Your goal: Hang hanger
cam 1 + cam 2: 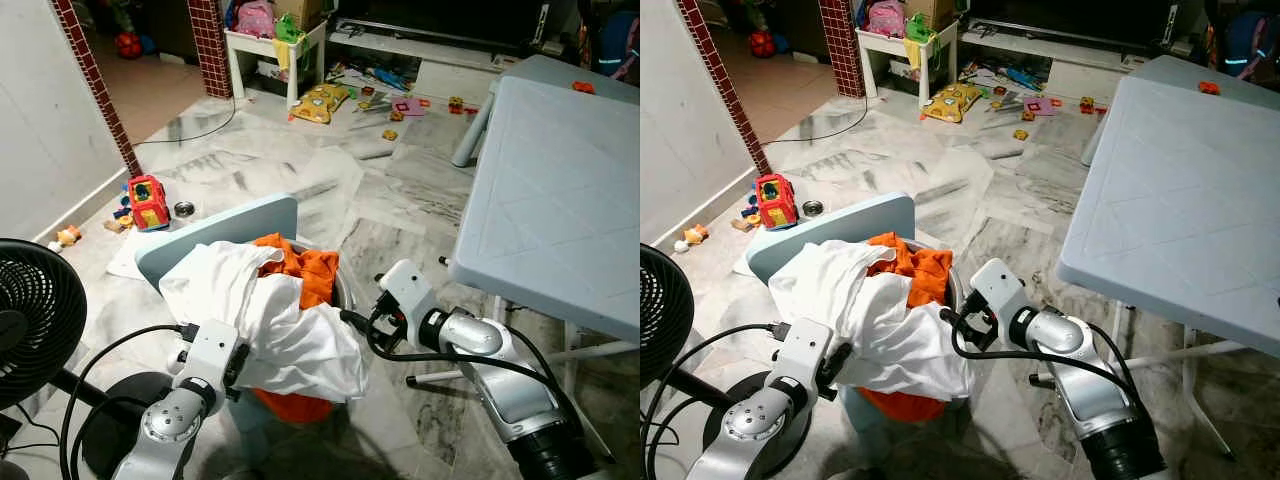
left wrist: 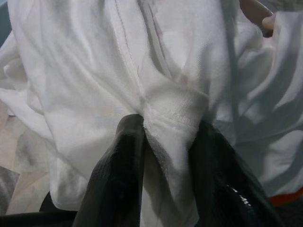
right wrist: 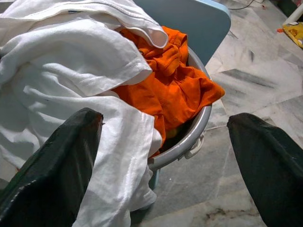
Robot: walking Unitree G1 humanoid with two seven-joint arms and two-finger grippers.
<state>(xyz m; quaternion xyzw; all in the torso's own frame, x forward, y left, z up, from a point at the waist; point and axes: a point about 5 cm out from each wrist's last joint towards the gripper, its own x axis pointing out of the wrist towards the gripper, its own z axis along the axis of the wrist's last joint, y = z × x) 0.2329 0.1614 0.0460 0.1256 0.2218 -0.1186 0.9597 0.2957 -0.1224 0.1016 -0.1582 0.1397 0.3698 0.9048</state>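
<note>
**Left gripper pinches white cloth at the laundry basin**

A grey basin (image 3: 195, 128) heaped with laundry sits on a pale blue chair (image 1: 215, 232) right in front of the robot. White garments (image 1: 262, 312) spill over the near and left rim, and an orange garment (image 3: 173, 87) lies bunched toward the far right side. No hanger can be made out among the clothes.

The left gripper (image 2: 165, 156) is at the near left of the pile, its two black fingers (image 2: 120, 175) closed narrowly on a seamed fold of the white cloth. The right gripper (image 3: 165, 156) hovers just right of the basin with its fingers spread wide and nothing between them, aimed at the rim where white and orange meet.

To the right stands a pale blue table (image 1: 560, 190). A black fan (image 1: 35, 320) is at the near left. Toys (image 1: 148, 202) lie scattered over the marble floor (image 1: 330, 180) farther off.
</note>
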